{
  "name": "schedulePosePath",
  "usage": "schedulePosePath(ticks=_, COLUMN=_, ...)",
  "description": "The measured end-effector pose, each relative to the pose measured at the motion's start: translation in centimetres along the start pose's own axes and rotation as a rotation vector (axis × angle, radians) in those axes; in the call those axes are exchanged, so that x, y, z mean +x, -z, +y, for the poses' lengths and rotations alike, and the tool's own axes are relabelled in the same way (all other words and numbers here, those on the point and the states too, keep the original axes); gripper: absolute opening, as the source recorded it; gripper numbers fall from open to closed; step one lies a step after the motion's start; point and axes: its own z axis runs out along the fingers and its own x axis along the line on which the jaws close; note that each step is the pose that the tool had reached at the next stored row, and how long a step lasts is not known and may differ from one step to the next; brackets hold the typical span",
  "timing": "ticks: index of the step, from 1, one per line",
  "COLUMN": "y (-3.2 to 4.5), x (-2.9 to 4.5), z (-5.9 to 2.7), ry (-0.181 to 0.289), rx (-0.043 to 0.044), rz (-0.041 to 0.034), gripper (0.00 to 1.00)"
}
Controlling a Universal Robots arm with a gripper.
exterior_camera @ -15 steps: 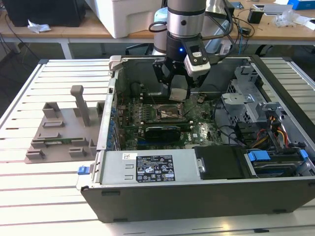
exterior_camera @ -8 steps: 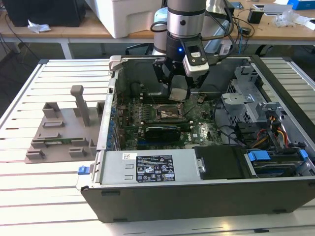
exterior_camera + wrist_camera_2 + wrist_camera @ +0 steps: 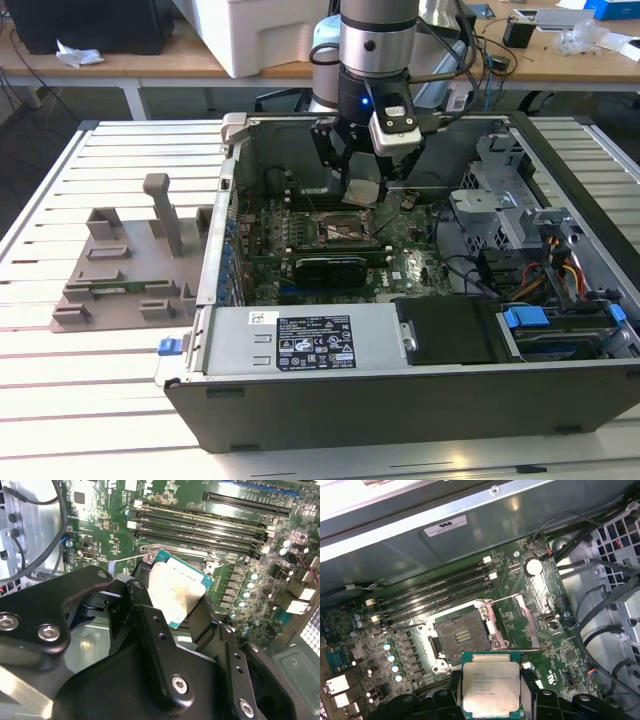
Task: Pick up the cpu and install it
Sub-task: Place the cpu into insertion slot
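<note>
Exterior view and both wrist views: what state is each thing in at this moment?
cpu, gripped by its edges, held above the cpu socket, not seated.
claw, shut on the cpu.
cpu socket, open and empty.
memory slots, not all empty.
computer case, side open.

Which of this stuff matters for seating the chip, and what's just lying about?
Job: chip, held in the pincer; open socket on the board.
Lying about: grey holder beside the case; black card; cables; power supply.
</note>
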Motion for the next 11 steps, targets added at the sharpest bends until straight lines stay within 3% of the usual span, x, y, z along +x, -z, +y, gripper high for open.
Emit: schedulePosePath(ticks=11, y=0.00, x=0.00, z=0.00, ry=-0.104, rx=0.0031, rz=0.0003, gripper=0.54)
